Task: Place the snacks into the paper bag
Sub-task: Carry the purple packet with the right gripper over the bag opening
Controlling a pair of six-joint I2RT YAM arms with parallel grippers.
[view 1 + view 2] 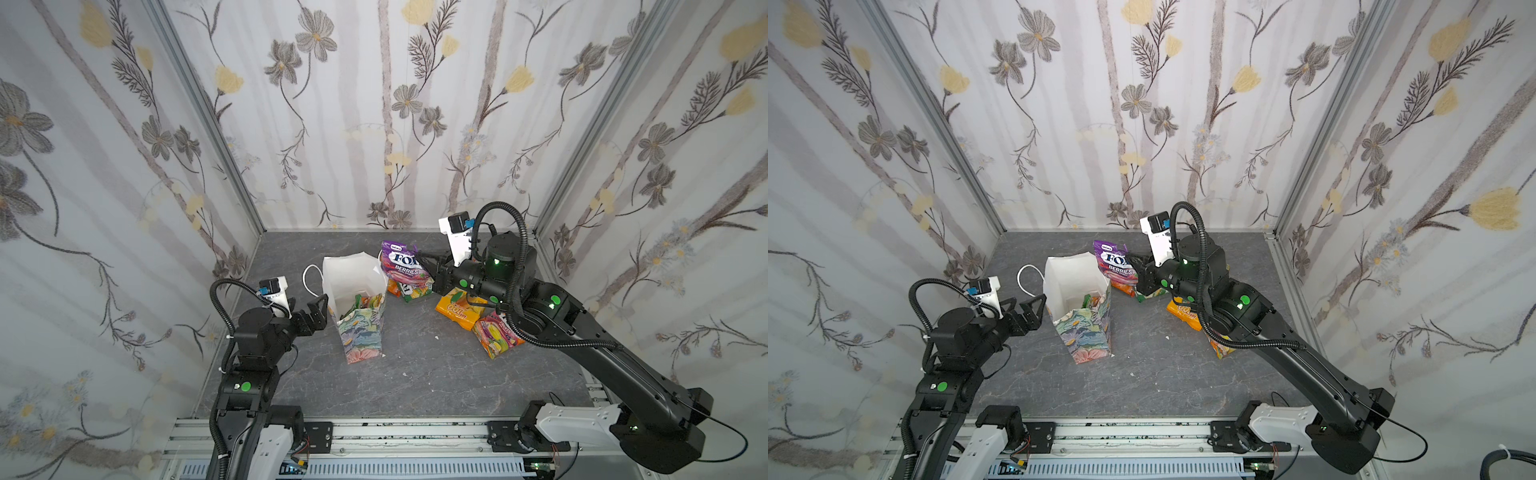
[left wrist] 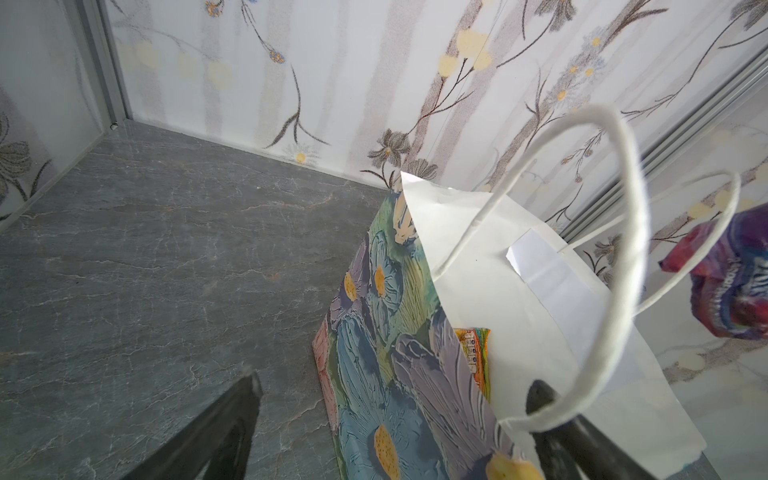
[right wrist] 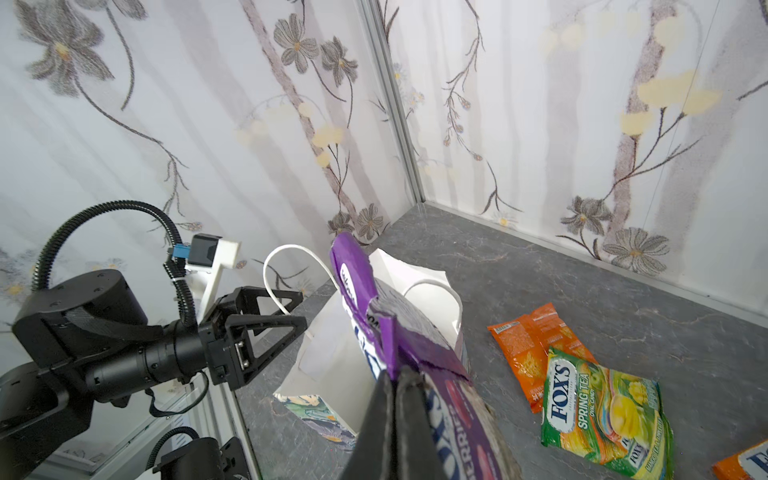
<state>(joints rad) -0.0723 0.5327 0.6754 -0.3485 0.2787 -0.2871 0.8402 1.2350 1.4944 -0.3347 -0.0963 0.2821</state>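
Observation:
The paper bag (image 1: 363, 336) (image 1: 1090, 336) stands open mid-table, floral outside, white inside, with a packet (image 1: 365, 301) (image 2: 478, 357) showing in it. My left gripper (image 1: 309, 309) (image 2: 390, 399) is open just left of the bag, pointing towards it by a white cord handle. My right gripper (image 1: 424, 259) (image 3: 395, 382) is shut on a purple FOX'S Berries packet (image 1: 401, 264) (image 1: 1113, 262) (image 3: 453, 395), held up beside the bag's far right corner. More snacks lie under the right arm.
An orange packet (image 3: 532, 345) and a yellow-green Spring Tea packet (image 3: 602, 411) lie right of the bag. An orange-yellow box (image 1: 457, 309) and a pink packet (image 1: 496, 334) sit partly under the right arm. Flowered walls enclose three sides; a metal rail (image 1: 395, 432) runs along the front.

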